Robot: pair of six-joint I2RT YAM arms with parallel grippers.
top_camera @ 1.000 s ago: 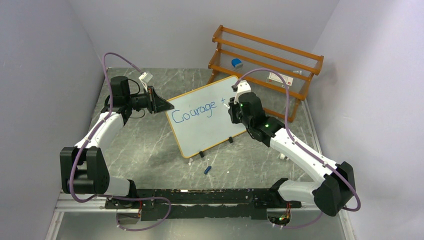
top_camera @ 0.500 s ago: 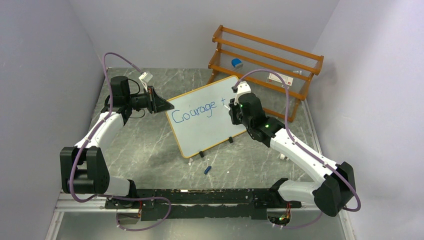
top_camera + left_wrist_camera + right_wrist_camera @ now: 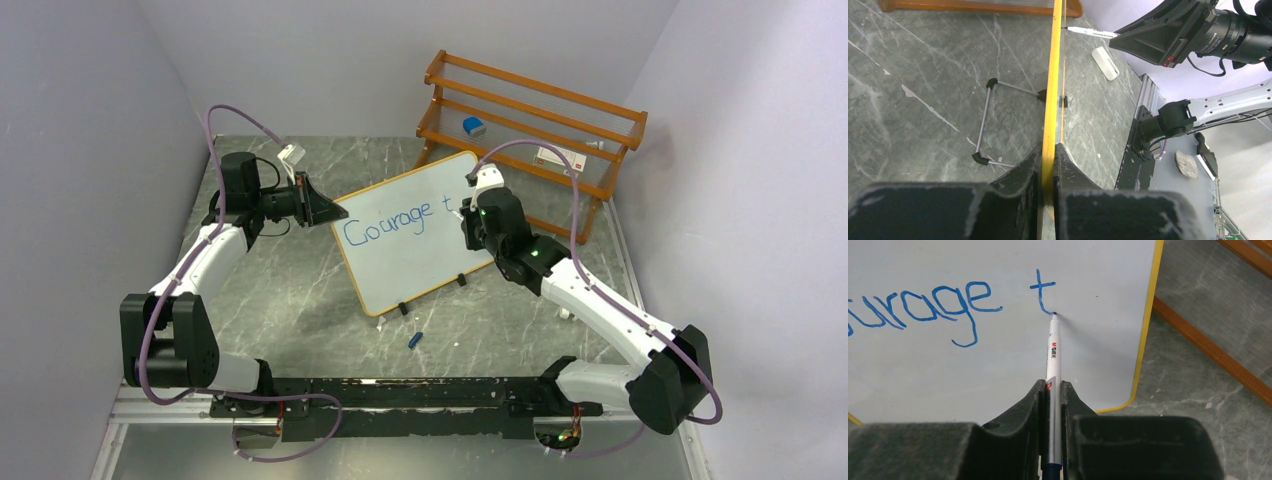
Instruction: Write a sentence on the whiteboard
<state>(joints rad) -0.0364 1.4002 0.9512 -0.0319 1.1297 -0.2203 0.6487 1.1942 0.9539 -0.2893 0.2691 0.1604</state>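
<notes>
The whiteboard (image 3: 412, 268) stands tilted on its black clip feet at mid-table. Blue writing on it reads "Courage t" (image 3: 392, 221). My left gripper (image 3: 326, 212) is shut on the board's left orange edge; in the left wrist view the jaws (image 3: 1048, 150) pinch the frame (image 3: 1053, 75) edge-on. My right gripper (image 3: 468, 214) is shut on a white marker (image 3: 1053, 352), held straight out between the fingers (image 3: 1053, 390). The marker's blue tip touches the board at the foot of the "t" (image 3: 1042, 295). The marker also shows in the left wrist view (image 3: 1093, 33).
A wooden rack (image 3: 530, 110) stands behind the board, holding a blue eraser (image 3: 473, 126) and a white box (image 3: 555, 155). A blue marker cap (image 3: 415, 339) lies on the table in front of the board. A wire stand (image 3: 984, 125) props the board's back.
The marker has run down the stem of the "t" and added its hooked foot. The right gripper shifted slightly with it. The left arm has not moved.
</notes>
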